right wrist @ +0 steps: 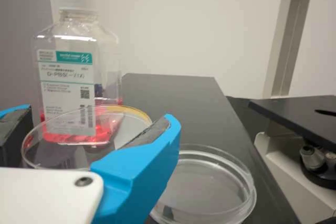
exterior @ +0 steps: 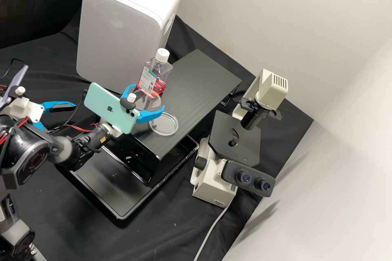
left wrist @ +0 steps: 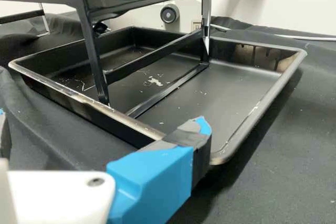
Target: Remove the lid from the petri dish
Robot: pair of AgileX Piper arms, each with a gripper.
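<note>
Lid point(right wrist: 68, 150) is off the petri dish point(exterior: 164, 124) as far as we can tell. The right gripper point(exterior: 146, 100) has it pinched across the rim, up above the raised black shelf point(exterior: 196, 85), between the dish and the bottle point(exterior: 154, 74). We'd keep it level, steer away from that bottle and set it flat on bare shelf. The dish sits open on the shelf and looks empty. The bottle's capped, with pink liquid low down.
</note>
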